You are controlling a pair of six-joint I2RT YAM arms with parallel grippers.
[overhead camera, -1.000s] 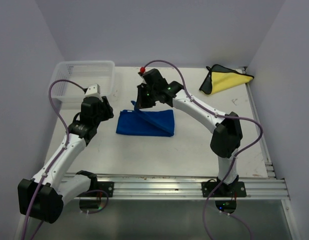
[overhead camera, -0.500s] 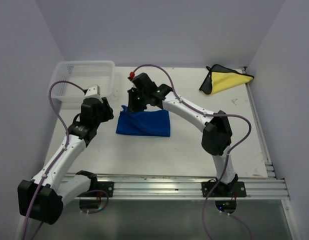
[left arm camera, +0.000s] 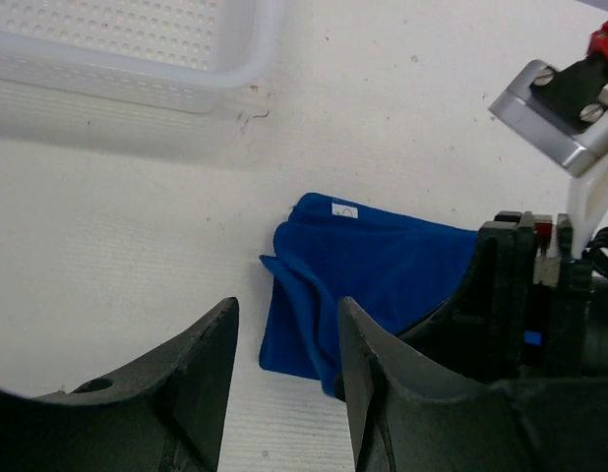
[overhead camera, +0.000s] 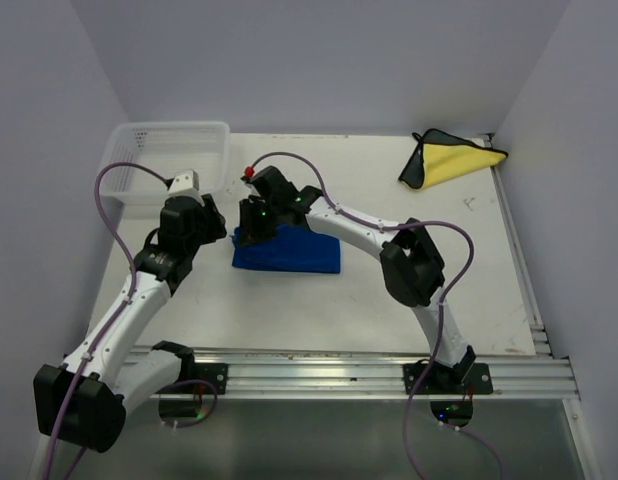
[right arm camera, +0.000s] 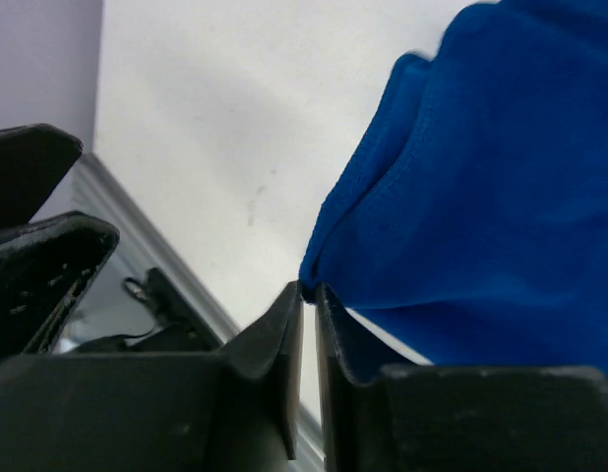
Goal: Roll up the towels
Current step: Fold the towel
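At the far left of the table (overhead camera: 369,300) sits a white mesh basket (overhead camera: 121,150). Just to its near right hangs the left gripper (left arm camera: 284,393), its 2 fingers (left arm camera: 201,383) apart with bare table and the blue towel's left end showing between them, well below; it touches nothing. Right of it, a little left of the table's middle, the blue towel (overhead camera: 304,256) lies as a folded, roughly rectangular bundle, and the left wrist view shows its left end gathered into soft folds. The right gripper (right arm camera: 309,295) is down at the towel's far left corner, its arm reaching across from the right over the cloth. In the right wrist view its jaws are almost together, with 1 thin slit between them, and a folded edge of the blue cloth meets the fingertips; I cannot tell whether the cloth is pinched there. At the far right corner, well apart from both arms, lies the yellow towel (overhead camera: 457,160), folded, with its dark edging showing along its left side.
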